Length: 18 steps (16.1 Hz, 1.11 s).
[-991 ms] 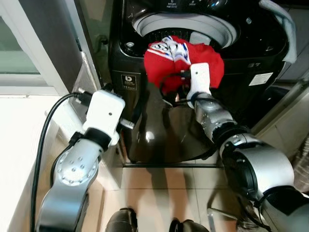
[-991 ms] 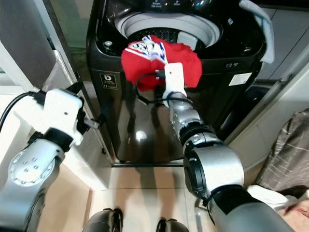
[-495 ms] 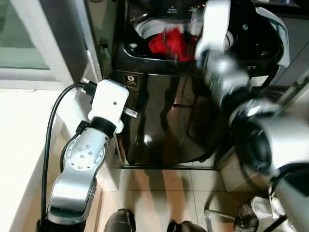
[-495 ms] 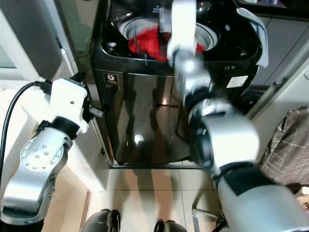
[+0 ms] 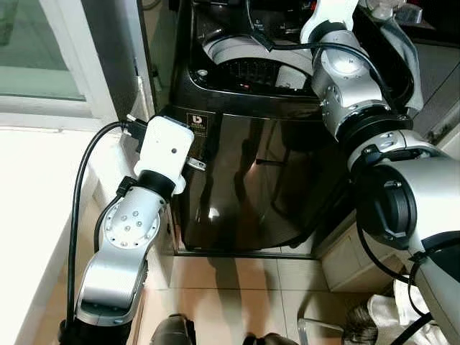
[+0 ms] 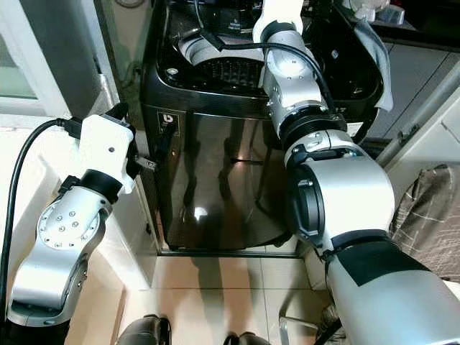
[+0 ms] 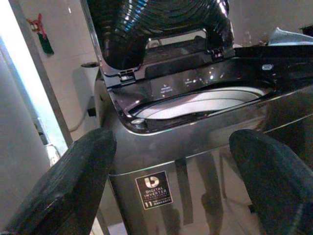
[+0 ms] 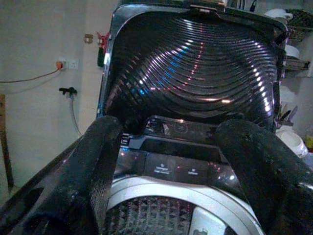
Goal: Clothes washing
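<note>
The black top-loading washing machine (image 5: pixel 251 180) stands in front of me with its ribbed lid (image 8: pixel 195 63) raised. Its perforated drum (image 5: pixel 251 72) looks dark inside the white tub ring (image 6: pixel 194 50). My right arm (image 5: pixel 345 72) reaches up over the tub. The right gripper (image 8: pixel 168 129) is open with nothing between its fingers, and it faces the control panel (image 8: pixel 181 169) and the lid. My left gripper (image 7: pixel 171 142) is open and empty, held off the machine's front left corner, with its white wrist housing (image 5: pixel 165 147) beside the label (image 7: pixel 155 188).
A grey cloth (image 5: pixel 402 43) hangs over the machine's right side. A white window frame (image 5: pixel 65 65) and sill stand close on the left, and a black cable (image 5: pixel 77 194) loops by my left arm. A cabinet (image 6: pixel 424 86) and a checked bag (image 6: pixel 431 215) are at the right.
The red garment held at the machine's rim by my right gripper went into the drum. That gripper has let go and risen over the tub. The camera has shifted.
</note>
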{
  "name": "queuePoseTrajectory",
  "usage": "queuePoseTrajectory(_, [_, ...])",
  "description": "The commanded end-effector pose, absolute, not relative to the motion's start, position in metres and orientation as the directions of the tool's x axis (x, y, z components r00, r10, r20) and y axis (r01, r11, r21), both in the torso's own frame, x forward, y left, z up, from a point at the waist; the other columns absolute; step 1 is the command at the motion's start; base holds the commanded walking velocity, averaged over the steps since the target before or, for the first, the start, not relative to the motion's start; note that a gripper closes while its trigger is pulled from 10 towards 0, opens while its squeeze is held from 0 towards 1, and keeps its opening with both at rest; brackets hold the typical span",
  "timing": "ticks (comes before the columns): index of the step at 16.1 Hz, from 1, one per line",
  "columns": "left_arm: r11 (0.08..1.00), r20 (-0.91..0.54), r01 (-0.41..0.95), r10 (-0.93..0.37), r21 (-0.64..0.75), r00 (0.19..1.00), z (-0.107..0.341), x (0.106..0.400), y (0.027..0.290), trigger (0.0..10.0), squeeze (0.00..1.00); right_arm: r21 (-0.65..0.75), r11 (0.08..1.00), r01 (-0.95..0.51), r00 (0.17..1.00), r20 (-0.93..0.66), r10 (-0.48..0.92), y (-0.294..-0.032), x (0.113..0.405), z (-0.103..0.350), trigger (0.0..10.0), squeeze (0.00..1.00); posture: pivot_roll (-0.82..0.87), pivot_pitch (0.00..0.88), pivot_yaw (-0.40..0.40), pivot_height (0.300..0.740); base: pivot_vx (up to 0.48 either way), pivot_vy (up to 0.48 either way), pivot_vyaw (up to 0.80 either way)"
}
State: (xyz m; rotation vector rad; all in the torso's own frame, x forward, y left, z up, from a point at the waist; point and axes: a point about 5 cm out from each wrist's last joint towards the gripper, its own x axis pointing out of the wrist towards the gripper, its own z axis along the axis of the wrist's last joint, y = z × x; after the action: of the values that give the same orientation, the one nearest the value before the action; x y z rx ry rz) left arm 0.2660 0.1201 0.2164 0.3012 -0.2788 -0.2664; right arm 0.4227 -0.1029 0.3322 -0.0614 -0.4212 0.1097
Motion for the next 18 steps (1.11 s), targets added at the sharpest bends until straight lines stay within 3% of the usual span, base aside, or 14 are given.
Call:
queuePoseTrajectory(1, [0.915,0.228,0.221,-0.307,0.336,0.924,0.216,0.267,0.117,10.0,0.00,-0.074,0.994,-0.076,0.899,0.426,0.101,-0.111,0.422,0.336,10.0,0.00,0.15,0.000,-0.101,0.740,0.000,0.000,0.00])
queuePoseTrajectory(12, [0.915,0.228,0.221,-0.307,0.336,0.924,0.216,0.267,0.117,10.0,0.00,-0.074,0.994,-0.076,0.899,0.426,0.101,-0.111,0.422,0.336,10.0,0.00,0.15,0.000,-0.101,0.740,0.000,0.000,0.00])
queuePoseTrajectory(13, [0.912,0.138,0.266,-0.320,0.313,0.937,0.185,0.280,0.111,10.0,0.00,-0.066,0.993,-0.096,0.959,0.262,0.111,-0.149,0.380,0.172,10.0,0.00,-0.02,0.000,-0.058,0.740,0.000,0.000,0.00])
queuePoseTrajectory(14, [0.912,0.113,0.279,-0.324,0.300,0.939,0.177,0.282,0.110,10.0,0.00,-0.064,0.992,-0.111,0.972,0.201,0.122,-0.156,0.354,0.131,10.0,0.00,-0.02,0.000,-0.058,0.740,0.000,0.000,0.00])
queuePoseTrajectory(15, [0.913,0.101,0.283,-0.324,0.294,0.941,0.173,0.284,0.110,10.0,0.00,-0.067,0.990,-0.127,0.977,0.164,0.137,-0.158,0.338,0.111,10.0,0.00,-0.02,0.000,-0.062,0.740,0.000,0.000,0.00])
queuePoseTrajectory(18, [0.915,0.099,0.277,-0.317,0.293,0.943,0.171,0.284,0.110,10.0,0.00,-0.072,0.987,-0.142,0.977,0.152,0.152,-0.157,0.339,0.108,10.0,0.00,-0.02,0.000,-0.065,0.740,0.000,0.000,0.00])
